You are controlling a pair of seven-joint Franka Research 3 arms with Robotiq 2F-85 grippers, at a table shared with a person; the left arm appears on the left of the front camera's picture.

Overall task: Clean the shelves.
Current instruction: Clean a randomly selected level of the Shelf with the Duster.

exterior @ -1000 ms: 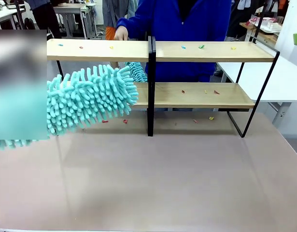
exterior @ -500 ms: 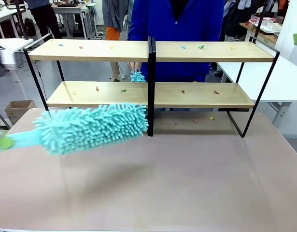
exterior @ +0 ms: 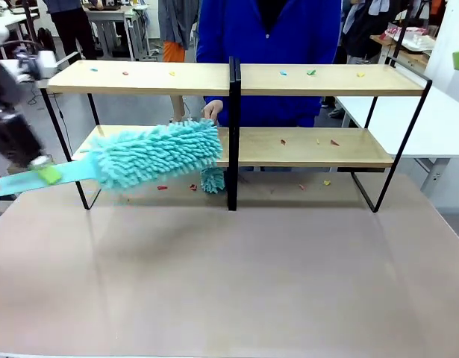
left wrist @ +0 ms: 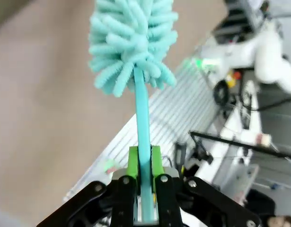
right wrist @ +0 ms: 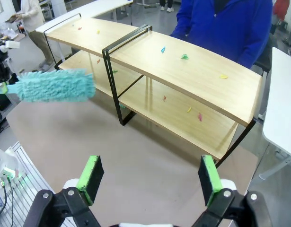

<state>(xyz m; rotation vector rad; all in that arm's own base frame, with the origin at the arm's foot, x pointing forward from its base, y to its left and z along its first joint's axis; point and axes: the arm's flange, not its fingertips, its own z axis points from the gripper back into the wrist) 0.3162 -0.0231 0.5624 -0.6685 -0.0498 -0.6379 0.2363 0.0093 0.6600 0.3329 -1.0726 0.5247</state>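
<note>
My left gripper (exterior: pixel 48 173) sits off the left end of the shelves (exterior: pixel 199 78), green pads clenched on the flat teal handle of a fluffy duster (exterior: pixel 158 153). The duster's head lies across the front of the lower left board, its tip just short of the central black post. Beside that post a person's hand (exterior: pixel 212 112) shows between the tiers, and a smaller teal duster (exterior: pixel 212 179) hangs just under the lower board. Small coloured scraps (exterior: pixel 311 72) dot the boards. The shelves stand at the far side of the table (exterior: pixel 251 283). My right gripper (right wrist: pixel 149 174) hovers well in front of the shelves, fingers spread wide, grasping nothing
</note>
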